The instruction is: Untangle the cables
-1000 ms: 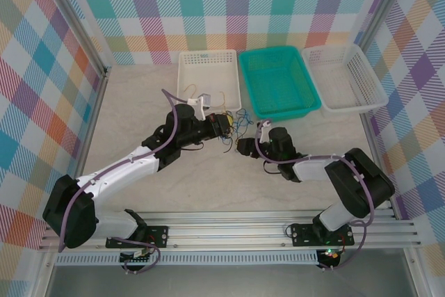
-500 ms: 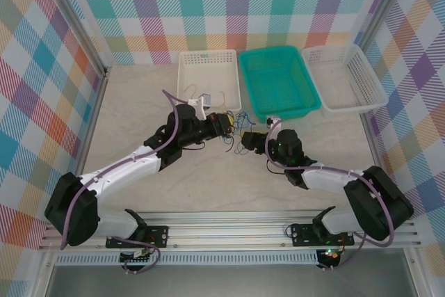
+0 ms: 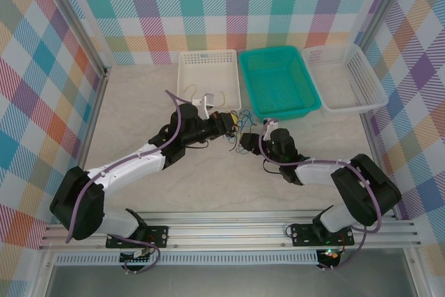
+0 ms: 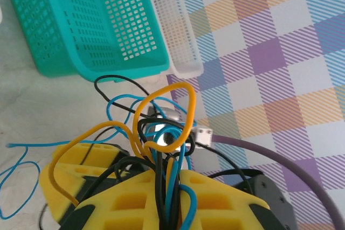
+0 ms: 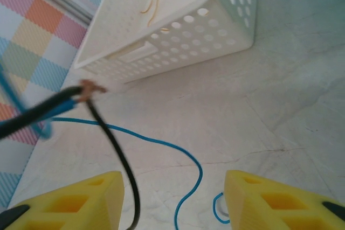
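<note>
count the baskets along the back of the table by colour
white: 2 (left white basket, right white basket)
teal: 1 (teal basket)
total: 3

Robotics lab test cell, by the look: plaid fabric walls (image 3: 236,12) boxed in a pale counter (image 3: 139,102), left arm (image 3: 132,165) and right arm (image 3: 320,170) were bolted to an aluminium extrusion rail (image 3: 229,224), and perforated plastic baskets (image 3: 278,81) lined the back.
</note>
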